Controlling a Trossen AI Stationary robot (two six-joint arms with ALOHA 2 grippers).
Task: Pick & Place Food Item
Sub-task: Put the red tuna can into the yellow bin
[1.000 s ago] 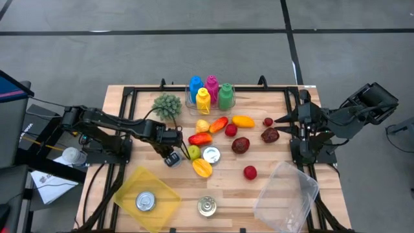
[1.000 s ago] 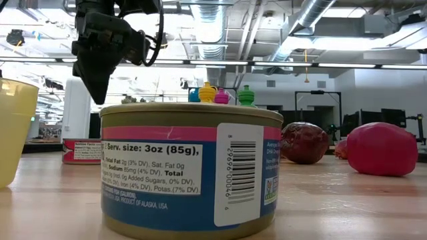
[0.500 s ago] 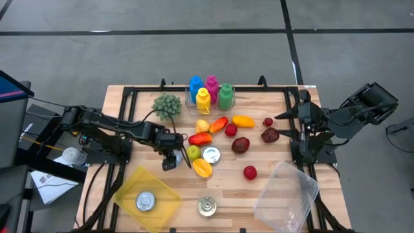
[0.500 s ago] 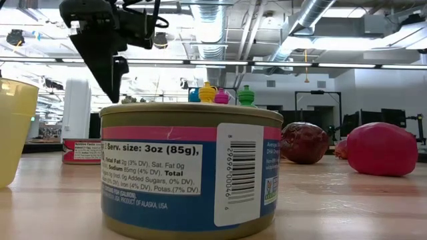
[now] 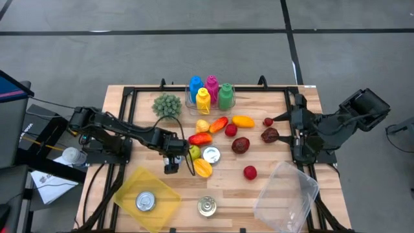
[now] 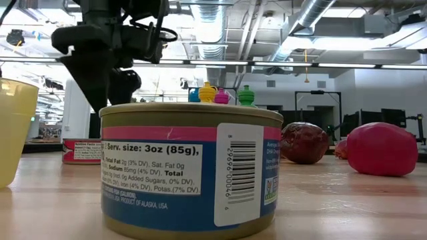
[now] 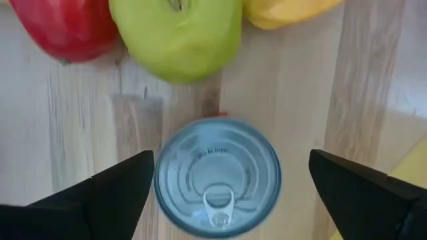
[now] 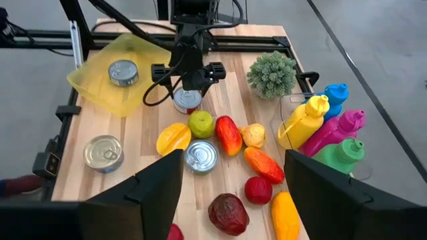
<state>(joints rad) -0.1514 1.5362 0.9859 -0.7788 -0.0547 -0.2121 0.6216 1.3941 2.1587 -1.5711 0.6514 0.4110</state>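
— Silver can [image 7: 217,177] sits on the tabletop mid-left, by the green apple [image 7: 176,33]. Why?
— Left tool [image 7: 227,187] hangs wide over it, ready to grab. Right tool [image 8: 227,193] waits, partly open.

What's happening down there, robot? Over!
Left end effector open, straddling small round silver tin can, not gripping. Right end effector open, waiting far right. Green apple close beside can. Over.

The wooden table [image 5: 145,120] carries 3 loose cans [image 5: 207,206], scattered fruit [image 5: 240,145] and a green plant [image 5: 167,105]. A yellow tray [image 5: 132,186], a clear tub [image 5: 286,189] and 4 coloured bottles [image 5: 211,92] also rest on it.
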